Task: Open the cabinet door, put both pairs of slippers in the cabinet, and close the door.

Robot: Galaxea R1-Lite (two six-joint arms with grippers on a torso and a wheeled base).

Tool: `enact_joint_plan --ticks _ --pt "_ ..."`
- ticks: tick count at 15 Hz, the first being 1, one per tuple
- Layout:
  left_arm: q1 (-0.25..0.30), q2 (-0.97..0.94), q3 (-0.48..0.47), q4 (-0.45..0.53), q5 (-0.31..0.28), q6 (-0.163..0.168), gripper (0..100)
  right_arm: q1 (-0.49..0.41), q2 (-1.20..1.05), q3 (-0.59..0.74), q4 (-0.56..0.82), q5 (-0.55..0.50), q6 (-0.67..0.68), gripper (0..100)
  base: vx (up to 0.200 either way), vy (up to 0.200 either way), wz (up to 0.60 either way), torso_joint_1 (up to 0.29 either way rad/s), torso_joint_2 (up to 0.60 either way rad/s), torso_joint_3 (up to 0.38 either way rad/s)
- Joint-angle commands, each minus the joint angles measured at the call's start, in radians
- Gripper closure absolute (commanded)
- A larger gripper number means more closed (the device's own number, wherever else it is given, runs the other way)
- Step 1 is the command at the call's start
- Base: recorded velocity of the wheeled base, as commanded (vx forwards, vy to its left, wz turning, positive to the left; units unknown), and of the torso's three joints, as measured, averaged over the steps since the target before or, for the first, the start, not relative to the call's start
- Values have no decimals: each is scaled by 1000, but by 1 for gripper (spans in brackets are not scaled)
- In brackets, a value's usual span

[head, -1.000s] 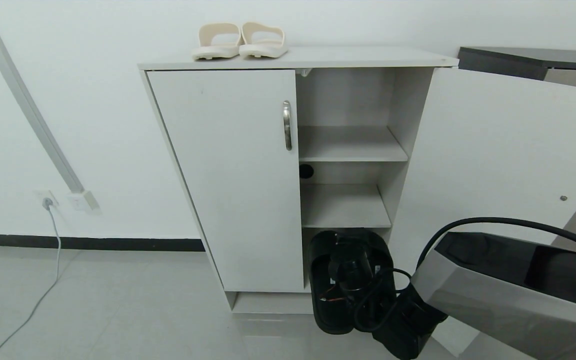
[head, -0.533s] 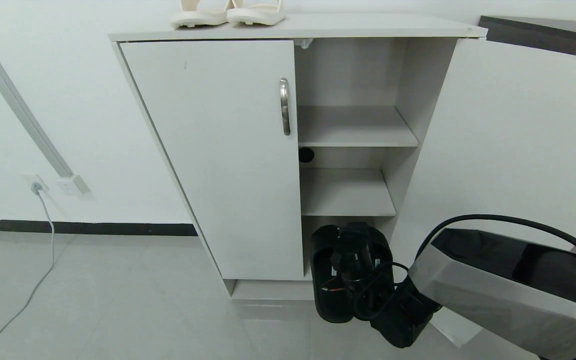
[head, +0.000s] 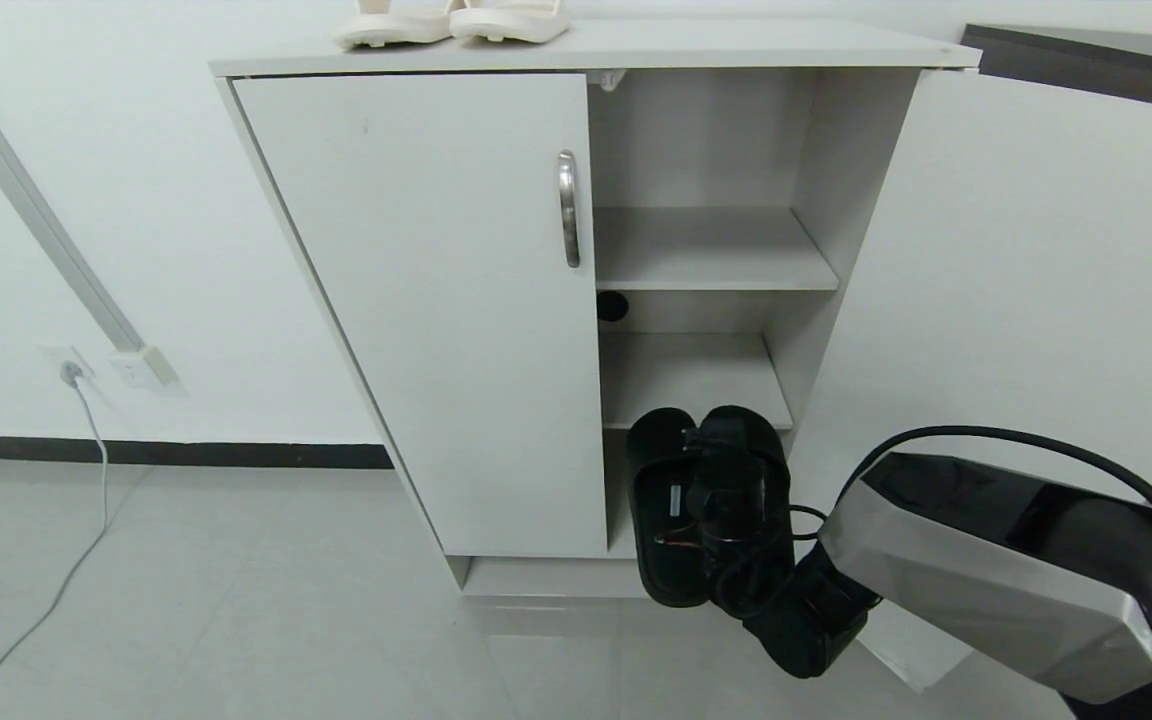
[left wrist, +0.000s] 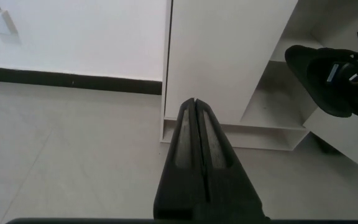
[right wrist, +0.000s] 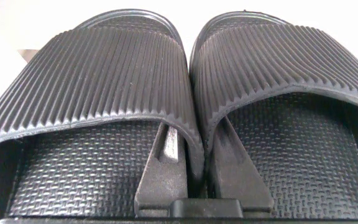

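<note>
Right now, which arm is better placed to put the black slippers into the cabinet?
Right. The right jaws hold the pair of black ribbed rubber slippers at the white wooden cabinet's open bottom compartment. The left jaws are shut and empty, over the floor.

A white wall (head: 136, 150) meets black skirting (head: 136, 452), grey floor (head: 236, 620).

Right gripper (right wrist: 194, 165) clamped on black slippers (head: 664, 520), left gripper (left wrist: 194, 112) closed

Grey cable (head: 104, 455) plugged into wall socket (head: 66, 371) above tiled floor (head: 236, 640)
</note>
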Motion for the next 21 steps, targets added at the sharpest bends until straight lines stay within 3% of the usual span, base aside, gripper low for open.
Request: enact_joint_plan --ticks 1,4,13,21 --pt "0 1 0 0 -1 0 100 -6 8 -4 -2 -1 -1 100 0 0 0 0 0 0" --pt "0 1 0 0 -1 1 100 -26 5 -7 -2 -1 -4 100 0 0 0 0 0 0" --pt "0 1 0 0 -1 0 100 -35 7 -27 1 4 -24 100 200 0 0 2 2 2" --pt "0 1 0 0 4 -3 100 -32 45 -56 1 44 -21 100 0 0 0 0 0 0"
